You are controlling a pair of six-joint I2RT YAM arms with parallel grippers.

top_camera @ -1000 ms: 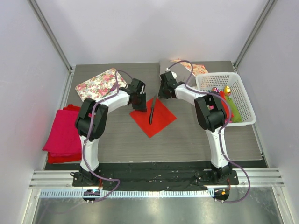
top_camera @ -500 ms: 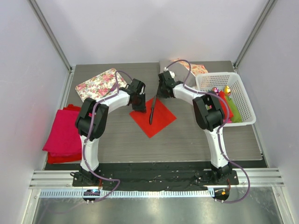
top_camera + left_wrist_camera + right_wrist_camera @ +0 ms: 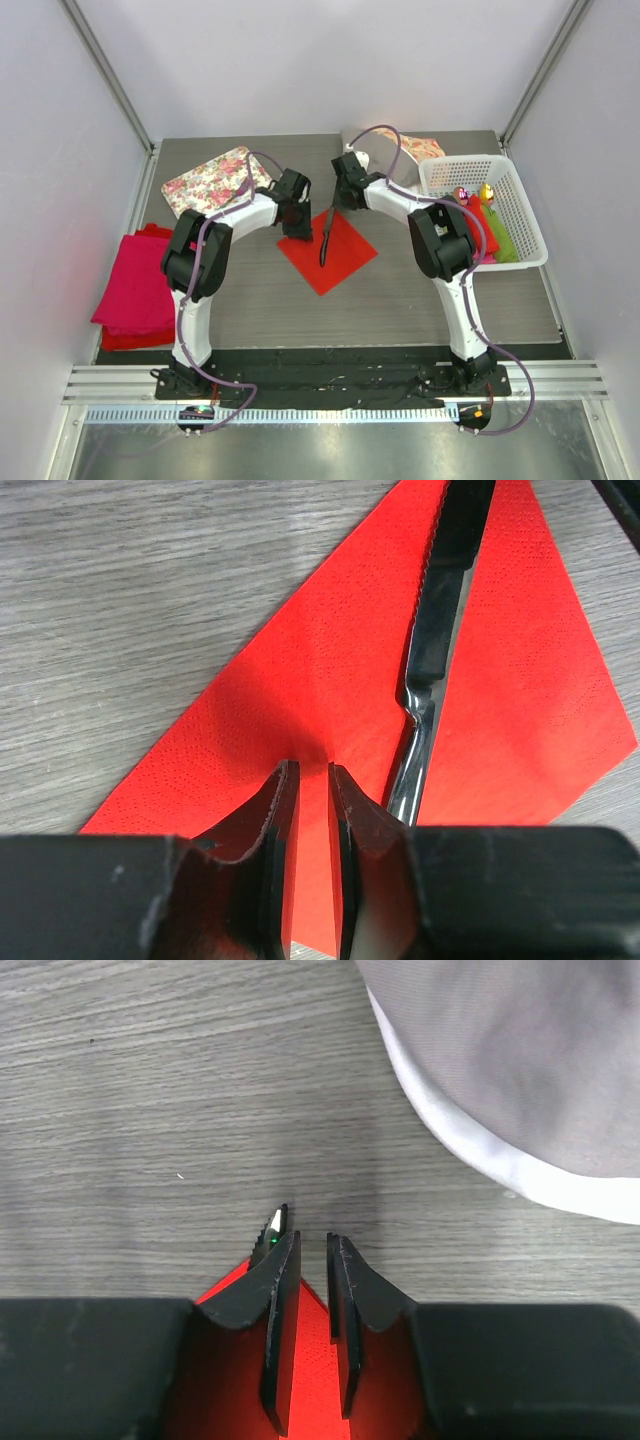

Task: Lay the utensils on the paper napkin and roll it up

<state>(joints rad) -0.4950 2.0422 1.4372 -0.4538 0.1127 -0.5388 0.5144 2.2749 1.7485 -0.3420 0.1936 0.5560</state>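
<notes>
1. A grey wood-grain table point(image 3: 400, 300) stands between pale walls. On it are a floral tray point(image 3: 213, 179) at the far left, a magenta cloth stack point(image 3: 135, 288) at the left edge and a white basket point(image 3: 484, 210) on the right.
2. The paper napkin point(image 3: 330, 255) lies flat near the middle, turned like a diamond.
3. A dark knife point(image 3: 326, 233) lies on the napkin, running from its far corner toward its centre.
4. The left gripper point(image 3: 308, 770) sits low over the napkin's left part, just beside the knife. Its fingers point(image 3: 268, 825) are nearly together, with a thin slit of red between them.
5. The right gripper point(image 3: 305, 1238) hangs over the napkin's far corner with the same narrow slit.
6. Whether either gripper pinches the paper cannot be told.
</notes>
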